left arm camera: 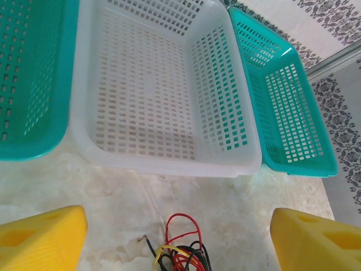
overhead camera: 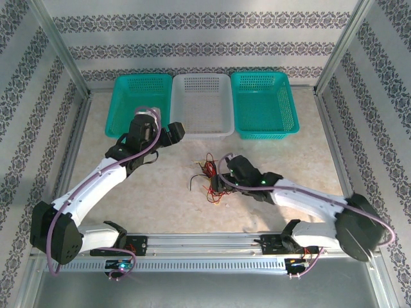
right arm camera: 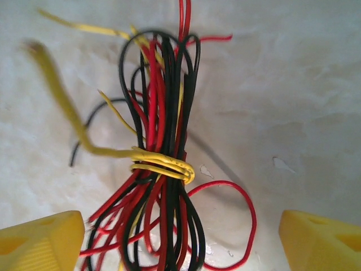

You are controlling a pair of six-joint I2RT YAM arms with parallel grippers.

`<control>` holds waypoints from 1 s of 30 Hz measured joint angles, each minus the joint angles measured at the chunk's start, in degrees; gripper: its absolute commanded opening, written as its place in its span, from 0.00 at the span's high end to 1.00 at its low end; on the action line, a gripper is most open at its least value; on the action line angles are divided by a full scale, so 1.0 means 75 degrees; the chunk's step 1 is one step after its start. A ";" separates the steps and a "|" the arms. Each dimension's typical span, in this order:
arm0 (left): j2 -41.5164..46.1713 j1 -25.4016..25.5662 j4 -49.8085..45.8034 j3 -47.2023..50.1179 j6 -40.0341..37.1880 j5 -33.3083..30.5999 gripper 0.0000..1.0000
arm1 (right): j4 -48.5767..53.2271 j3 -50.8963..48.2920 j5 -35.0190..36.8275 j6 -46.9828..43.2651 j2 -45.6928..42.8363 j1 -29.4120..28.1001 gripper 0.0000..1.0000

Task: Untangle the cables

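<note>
Hovering low over the table (overhead camera: pixel 160 199), my right gripper (overhead camera: pixel 216 184) stands just above the cables (overhead camera: pixel 207 176). They lie in 1 tangled bundle on the bare top, between my 2 arms and short of the baskets. In my right wrist view the right gripper (right arm camera: pixel 180 240) has its jaws spread wide, 1 yellow finger (right arm camera: pixel 42 240) in each lower corner. They clasp nothing: the cables (right arm camera: pixel 166 113) lie in the gap, apart from both pads. The bundle's long axis runs straight away from that wrist, along the gap between the fingers, and the folded ends of the black and red strands point to the far side. A yellow wire (right arm camera: pixel 163 161) wraps crosswise round the bundle's waist, and its loose end rises to the upper left, blurred. A red loop (right arm camera: pixel 240 220) bulges out on the bundle's right.

Farther out, my left gripper (overhead camera: pixel 174 131) hangs beside the front left corner of the white basket (overhead camera: pixel 201 133). Its jaws are wide apart too and hold nothing. In my left wrist view the left gripper (left arm camera: pixel 179 237) looks down on 1 end of the cables (left arm camera: pixel 180 257), whose red strands curl toward the white basket (left arm camera: pixel 169 164). Beyond, 3 baskets stand side by side: the left teal basket (overhead camera: pixel 128 96), the white one, and the right teal basket (overhead camera: pixel 264 106).
</note>
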State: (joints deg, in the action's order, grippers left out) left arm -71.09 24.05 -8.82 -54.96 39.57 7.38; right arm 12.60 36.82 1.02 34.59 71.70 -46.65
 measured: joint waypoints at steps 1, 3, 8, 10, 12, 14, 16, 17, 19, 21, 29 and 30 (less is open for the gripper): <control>0.0000 0.0000 0.0032 0.0035 0.0026 0.0023 0.15 | -0.0003 0.0140 -0.0076 -0.0047 0.0303 -0.0020 0.13; 0.0000 0.0000 0.0032 0.0047 0.0052 0.0079 0.16 | -0.0009 0.0393 -0.0125 -0.0079 0.0743 -0.0064 0.15; 0.0015 0.0003 0.0026 0.0067 0.0090 0.0224 0.08 | -0.0143 0.0877 -0.0341 -0.0230 0.1568 -0.0044 0.26; 0.0076 0.0000 0.0006 0.0131 0.0087 0.0227 0.07 | -0.0236 0.0976 -0.0475 -0.0262 0.1891 -0.0044 0.30; 0.0152 0.0003 -0.0073 0.0187 0.0085 0.0221 0.05 | -0.0332 0.0994 -0.0592 -0.0274 0.2151 -0.0047 0.34; 0.0242 0.0003 -0.0146 0.0254 0.0082 0.0219 0.02 | -0.0361 0.0994 -0.0673 -0.0274 0.2261 -0.0047 0.39; 0.0309 0.0000 -0.0169 0.0309 0.0079 0.0219 0.00 | -0.0388 0.0991 -0.0726 -0.0274 0.2247 -0.0047 0.48; 0.0338 0.0003 -0.0169 0.0338 0.0076 0.0224 0.00 | -0.0399 0.0991 -0.0761 -0.0297 0.2229 -0.0047 0.54; 0.0358 0.0000 -0.0172 0.0379 0.0038 0.0259 0.01 | -0.0376 0.0976 -0.0836 -0.0367 0.2136 -0.0041 0.66; 0.0358 0.0000 -0.0178 0.0379 -0.0044 0.0338 0.01 | -0.0289 0.0968 -0.0924 -0.0423 0.1926 0.0026 0.76; 0.0251 -0.0003 -0.0562 0.0017 -0.0860 0.0892 0.01 | 0.0315 0.0991 -0.1766 -0.0761 0.0047 0.0956 0.92; 0.0233 -0.0006 -0.0600 -0.0096 -0.0979 0.1011 0.01 | 0.0460 0.1032 -0.1923 -0.0813 -0.0198 0.1113 0.94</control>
State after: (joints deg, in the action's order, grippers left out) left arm -69.34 24.01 -13.32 -55.68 32.23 14.96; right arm 16.05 44.56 -13.41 28.49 70.22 -38.30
